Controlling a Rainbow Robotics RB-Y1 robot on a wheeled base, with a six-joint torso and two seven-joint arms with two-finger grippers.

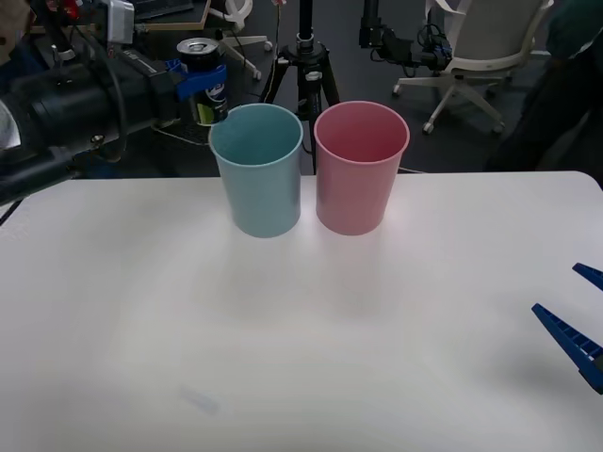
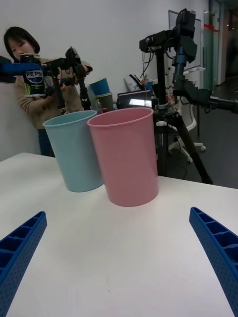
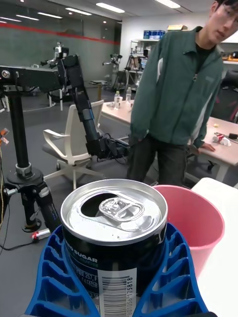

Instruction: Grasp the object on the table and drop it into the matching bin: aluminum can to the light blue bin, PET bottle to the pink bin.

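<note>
While the white desk (image 1: 283, 330) spreads wide across your front view, two tall bins stand side by side near its far edge, and you can see bare surface all around them. The light blue bin (image 1: 257, 169) is on the left and the pink bin (image 1: 361, 168) on the right; their rims sit very close, though you cannot tell whether they touch. Both stand upright with their mouths open. From the right wrist camera you see the same pair, the pink bin (image 2: 126, 156) nearer and the light blue bin (image 2: 74, 151) just behind it.

Your left arm reaches in from the left, raised above the desk, and its left hand (image 1: 200, 83) is clamped on the can (image 1: 200, 80). The blue fingers (image 3: 54, 277) wrap both sides of the can's body. You hold the can (image 3: 114, 233) upright, its silver top with the pull tab facing up, just beside and a little above the rim of the light blue bin, on that bin's far left side. In the left wrist view the pink bin (image 3: 196, 230) shows just past the can.

Your right hand (image 1: 582, 315) rests low at the right edge of the desk, well apart from both bins, its blue fingers (image 2: 218, 252) spread wide with nothing between them.
</note>
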